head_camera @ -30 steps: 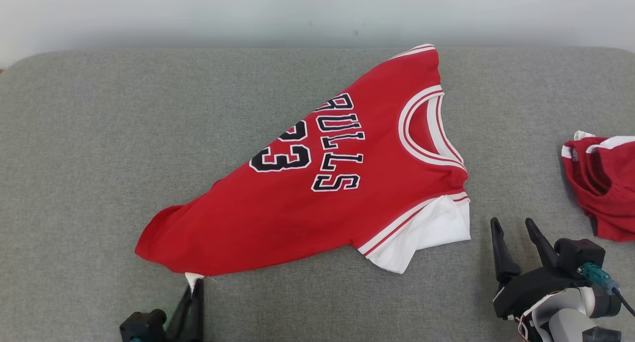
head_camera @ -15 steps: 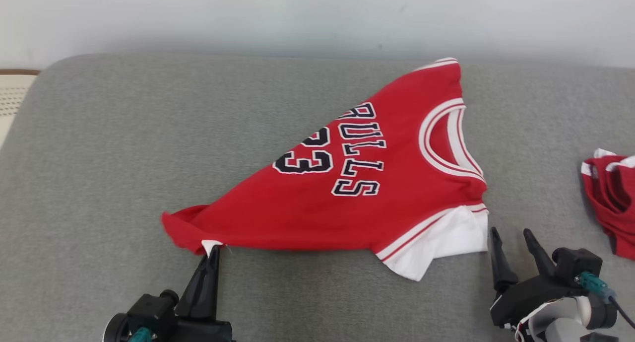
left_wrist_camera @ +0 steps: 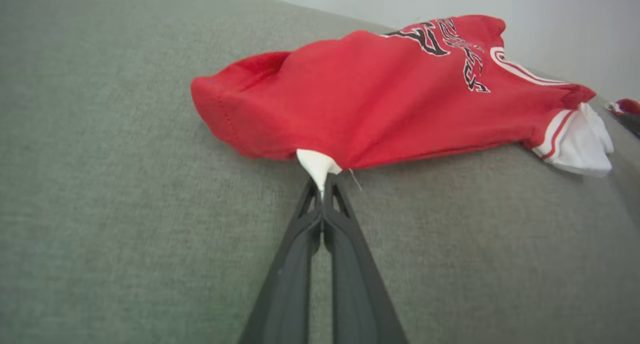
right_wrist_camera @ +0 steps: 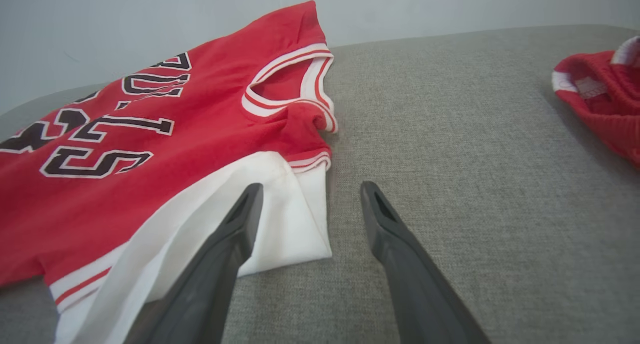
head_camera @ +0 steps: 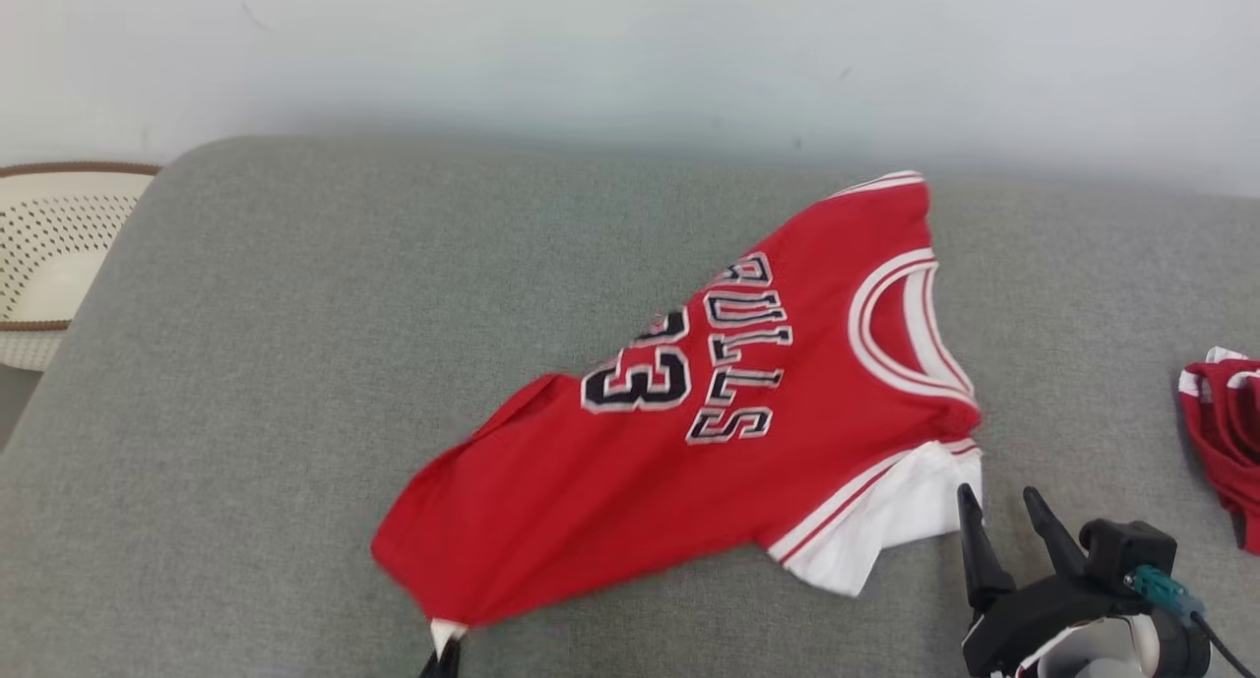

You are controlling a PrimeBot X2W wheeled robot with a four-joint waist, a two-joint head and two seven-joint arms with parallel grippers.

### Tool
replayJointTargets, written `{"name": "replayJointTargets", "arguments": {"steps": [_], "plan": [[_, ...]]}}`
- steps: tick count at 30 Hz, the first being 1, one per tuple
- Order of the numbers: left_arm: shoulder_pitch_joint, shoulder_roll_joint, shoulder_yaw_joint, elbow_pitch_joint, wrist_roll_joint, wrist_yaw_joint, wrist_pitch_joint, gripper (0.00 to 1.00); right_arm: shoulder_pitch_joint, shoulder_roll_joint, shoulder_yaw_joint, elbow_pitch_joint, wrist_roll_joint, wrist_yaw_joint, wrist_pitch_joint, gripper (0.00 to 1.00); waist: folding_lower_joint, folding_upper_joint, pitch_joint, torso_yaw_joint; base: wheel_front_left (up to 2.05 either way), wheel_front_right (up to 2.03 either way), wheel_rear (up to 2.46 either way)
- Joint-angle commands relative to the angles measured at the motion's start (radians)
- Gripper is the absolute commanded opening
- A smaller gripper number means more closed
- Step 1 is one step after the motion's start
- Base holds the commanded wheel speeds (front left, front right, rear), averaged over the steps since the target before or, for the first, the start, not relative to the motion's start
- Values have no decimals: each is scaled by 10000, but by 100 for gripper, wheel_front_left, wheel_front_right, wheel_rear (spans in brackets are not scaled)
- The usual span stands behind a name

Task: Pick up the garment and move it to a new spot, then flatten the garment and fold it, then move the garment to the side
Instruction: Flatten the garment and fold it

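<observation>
Left gripper (left_wrist_camera: 323,183): I am pressing my two fingers flat together on a small white corner (left_wrist_camera: 314,162) that is poking out from under the hem end of the garment (left_wrist_camera: 390,99). No gap is showing between these jaws. The white bit is sitting right at their tips.

The garment, a red jersey, is spreading away beyond the tips, ahead and off to the right in the left wrist view. Its hem end is bunching just past the pinch. The lettering and neckline are lying at the far end, on the grey padded surface (left_wrist_camera: 100,184).

Right gripper (right_wrist_camera: 311,186): I am holding these jaws spread wide. The left finger is standing in front of the jersey's white sleeve (right_wrist_camera: 295,219), and the right finger is standing over bare grey surface. The sleeve's outer edge is lying in the gap between the two tips. I cannot tell whether either finger is touching the cloth. The neckline (right_wrist_camera: 290,84) is lying ahead of the tips, a little to their left.

A second red garment (right_wrist_camera: 600,99) is lying well off to the right of these jaws, apart from the jersey.

From the head view, the jersey is lying between my two grippers, with the hem corner at the left tips and the sleeve just beside the right tips. A pale perforated basket (head_camera: 49,255) is sitting far out to the left, past the surface's edge.
</observation>
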Motion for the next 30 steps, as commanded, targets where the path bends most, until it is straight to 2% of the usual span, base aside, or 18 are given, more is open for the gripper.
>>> {"name": "replayJointTargets", "arguments": {"steps": [1, 2, 5, 8, 16, 22, 30], "plan": [[203, 44, 96, 343, -278, 65, -14, 66, 212, -37, 28, 55, 67, -12, -3, 100, 0, 0, -128, -22, 0, 0, 0], [205, 36, 48, 748, -294, 77, -12, 100, 191, -41, 33, 57, 70, -12, -3, 100, 0, 0, -147, -39, 0, 0, 0], [96, 34, 53, 1613, -443, 120, -12, 100, 208, -39, 24, 44, 52, -12, -3, 100, 0, 0, -151, -87, 0, 0, 0], [-54, 33, 200, 1811, -513, 183, -12, 100, 208, -69, -12, 17, 55, -12, -3, 100, 0, 0, -92, -96, 0, 0, 0], [-541, 37, 1263, 262, 109, 276, -12, 100, 114, -17, -76, -123, 1, -12, -3, 100, 0, 0, 250, -133, 0, 0, 0], [-1189, 27, 1587, -274, 463, 29, -12, 100, -108, 72, 55, -151, -2, -12, -3, 100, 0, 0, 408, -339, 0, 0, 0], [-2844, 39, 1328, 1242, 1185, -487, -12, 100, -368, -82, 261, -139, 69, -12, -1, 100, 0, 0, 700, -744, 0, 0, 0]]}}
